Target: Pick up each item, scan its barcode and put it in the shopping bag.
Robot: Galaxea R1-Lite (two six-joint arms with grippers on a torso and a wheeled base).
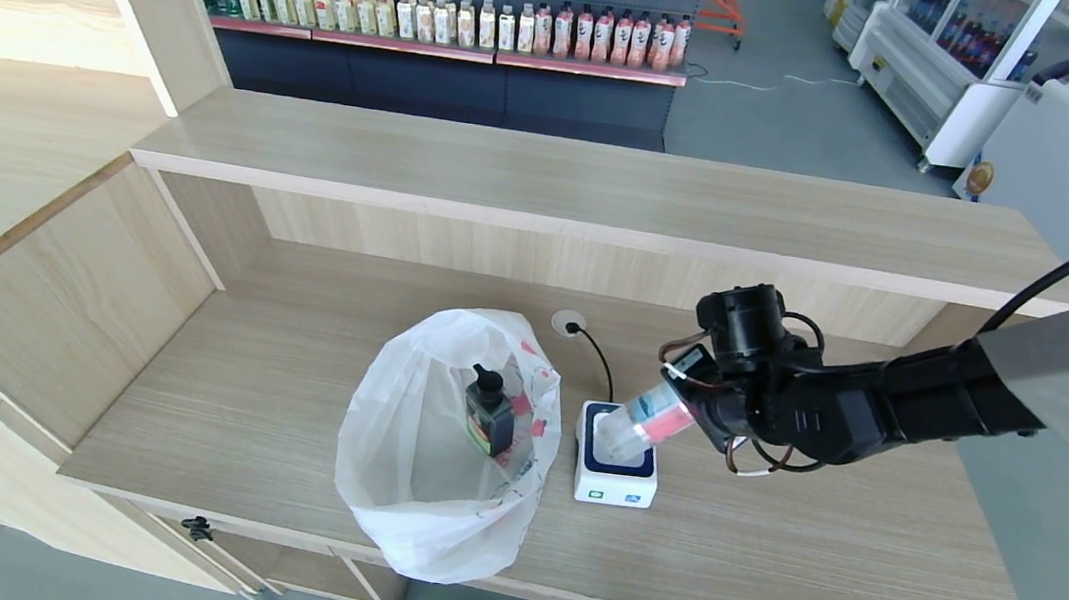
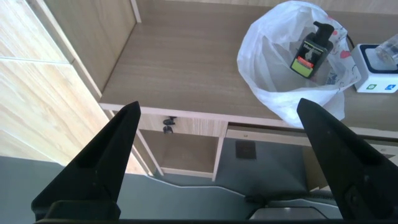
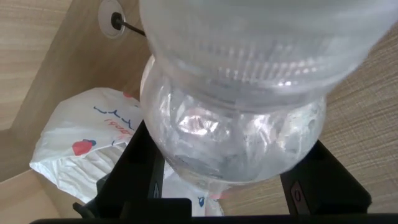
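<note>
Currently the clear bottle (image 1: 643, 421) with the pink label is clamped at its upper part by the right gripper (image 1: 680, 409). It hangs tilted, with its lower end just above the blue window of the scanner (image 1: 614, 485). The step in hand is judged to be the scan.

1. The barcode cannot be made out. Turn the wrist slowly about the bottle's long axis until the printed label faces the window.
2. Hold the lower end over the window, apart from the housing. The curved clear wall is likely to throw glare, so a slight change of tilt may help the reading.
3. Do not slacken the grip while turning. The thin plastic looks smooth and may slip.

The shopping bag (image 1: 386, 454) stands just beside the scanner on the robot's left, mouth open, with a dark pump bottle (image 1: 489, 418) leaning inside. The transfer is therefore short. Lift over the rim, since the film is limp and may fold inward.

The scanner cable (image 1: 601, 356) runs to the back of the worktop (image 1: 768, 548), away from that path. The left gripper (image 2: 219, 109) is spread wide off the worktop's near edge, well apart from the bag.
</note>
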